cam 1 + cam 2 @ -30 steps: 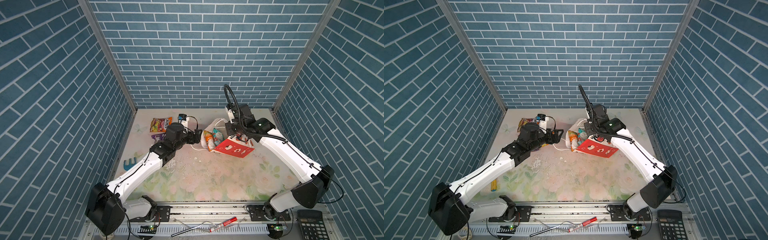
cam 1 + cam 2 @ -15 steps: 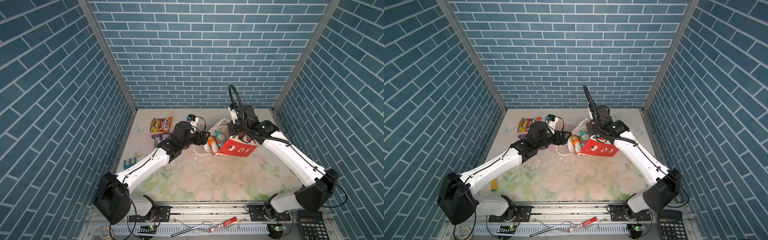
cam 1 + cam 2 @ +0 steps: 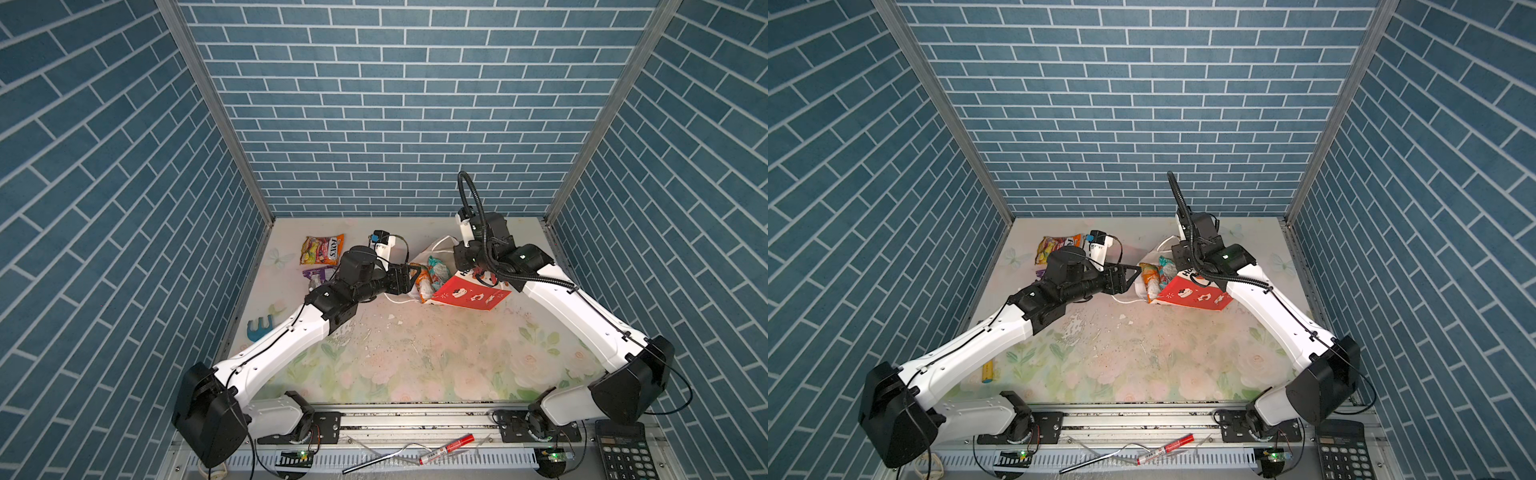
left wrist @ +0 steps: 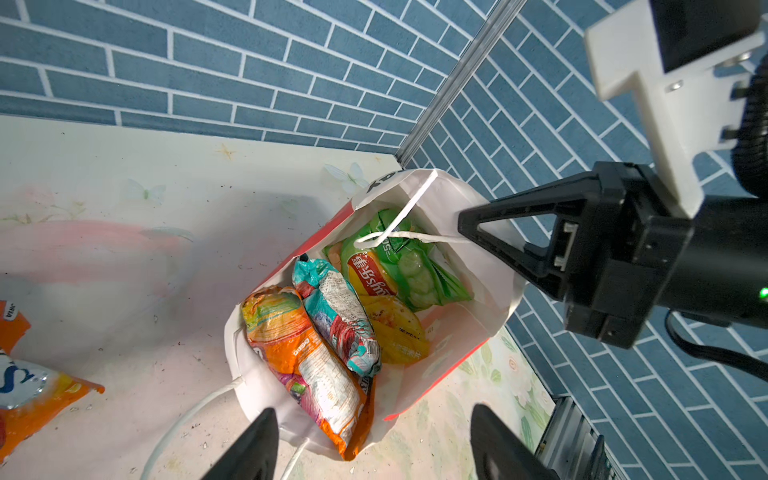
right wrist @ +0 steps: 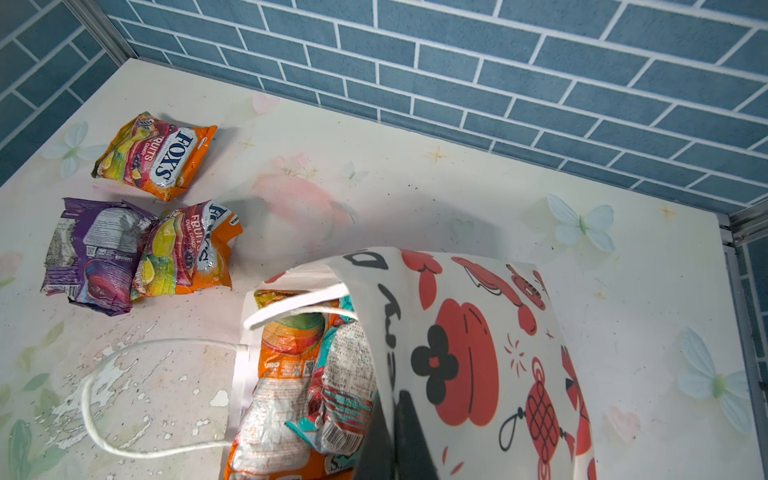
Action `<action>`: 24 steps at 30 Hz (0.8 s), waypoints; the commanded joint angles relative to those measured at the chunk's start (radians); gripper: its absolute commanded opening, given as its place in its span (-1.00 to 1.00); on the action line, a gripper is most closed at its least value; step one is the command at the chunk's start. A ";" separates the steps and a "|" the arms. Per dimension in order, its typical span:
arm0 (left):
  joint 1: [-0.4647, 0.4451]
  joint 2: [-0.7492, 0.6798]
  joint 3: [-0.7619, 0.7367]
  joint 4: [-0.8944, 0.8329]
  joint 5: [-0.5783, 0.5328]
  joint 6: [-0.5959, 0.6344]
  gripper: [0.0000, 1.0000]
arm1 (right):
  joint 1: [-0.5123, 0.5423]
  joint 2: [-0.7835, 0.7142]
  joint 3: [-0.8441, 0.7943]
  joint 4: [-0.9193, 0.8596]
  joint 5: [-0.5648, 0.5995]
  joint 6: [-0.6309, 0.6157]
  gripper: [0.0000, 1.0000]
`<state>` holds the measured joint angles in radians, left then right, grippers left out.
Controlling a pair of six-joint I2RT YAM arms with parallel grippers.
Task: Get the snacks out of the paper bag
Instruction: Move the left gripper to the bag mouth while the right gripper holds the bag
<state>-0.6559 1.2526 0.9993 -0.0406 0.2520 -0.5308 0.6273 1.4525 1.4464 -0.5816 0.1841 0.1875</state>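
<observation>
The paper bag lies on its side, mouth toward the left arm. My right gripper is shut on its upper white wall, holding the mouth up. Inside the bag lie an orange packet, a teal packet, a green Lay's bag and a yellow bag. My left gripper is open at the mouth, and the orange packet's end reaches between its fingers. On the table behind lie two Fox's bags and a purple packet.
A white cord handle loops over the table in front of the bag's mouth. A blue comb-like piece and a yellow stick lie by the left wall. A calculator and a red marker lie at the front rail.
My left gripper has moved right, from just short of the bag's mouth up to it, and its fingers have narrowed a little. The right gripper and bag shifted slightly right.
</observation>
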 commanded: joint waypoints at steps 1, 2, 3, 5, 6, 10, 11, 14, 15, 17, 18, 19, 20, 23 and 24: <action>-0.005 0.010 -0.025 -0.020 -0.020 0.009 0.45 | -0.003 -0.045 0.016 0.095 0.020 0.040 -1.00; -0.005 0.023 -0.025 -0.019 -0.023 0.016 0.44 | -0.002 -0.045 0.018 0.098 0.019 0.042 -1.00; -0.005 0.035 -0.019 -0.023 -0.025 0.022 0.45 | -0.003 -0.044 0.020 0.100 0.016 0.043 -1.00; -0.005 0.055 0.000 -0.046 -0.042 0.034 0.45 | -0.003 -0.043 0.024 0.097 0.010 0.050 -1.00; -0.005 0.060 0.005 -0.050 -0.048 0.038 0.44 | -0.003 -0.043 0.023 0.098 0.006 0.052 -1.00; -0.005 0.070 0.021 -0.030 -0.094 0.104 0.55 | -0.003 -0.044 0.016 0.099 0.009 0.047 -1.00; -0.004 0.076 0.028 -0.026 -0.123 0.123 0.57 | -0.003 -0.047 0.016 0.097 0.009 0.046 -1.00; -0.004 0.103 0.069 -0.033 -0.159 0.180 0.57 | -0.003 -0.056 0.007 0.097 0.019 0.054 -1.00; -0.004 0.108 0.075 -0.030 -0.161 0.188 0.57 | -0.003 -0.059 0.004 0.097 0.026 0.060 -1.00; -0.002 0.110 0.078 -0.014 -0.147 0.195 0.57 | -0.002 -0.067 -0.006 0.104 0.034 0.068 -1.00; -0.003 0.110 0.079 -0.012 -0.136 0.192 0.57 | -0.003 -0.071 -0.012 0.114 0.036 0.070 -1.00; -0.002 0.109 0.079 -0.009 -0.121 0.183 0.57 | -0.003 -0.077 -0.020 0.128 0.037 0.073 -1.00; -0.003 0.109 0.074 0.002 -0.100 0.170 0.55 | -0.002 -0.081 -0.026 0.141 0.037 0.076 -1.00; -0.002 0.121 0.051 0.053 -0.036 0.113 0.51 | -0.003 -0.089 -0.034 0.164 0.026 0.084 -1.00; -0.002 0.131 0.047 0.071 -0.017 0.092 0.48 | -0.003 -0.090 -0.034 0.169 0.023 0.086 -1.00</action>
<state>-0.6567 1.3621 1.0542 -0.0326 0.1722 -0.3992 0.6273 1.4189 1.4017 -0.5373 0.1986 0.2302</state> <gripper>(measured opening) 0.745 0.054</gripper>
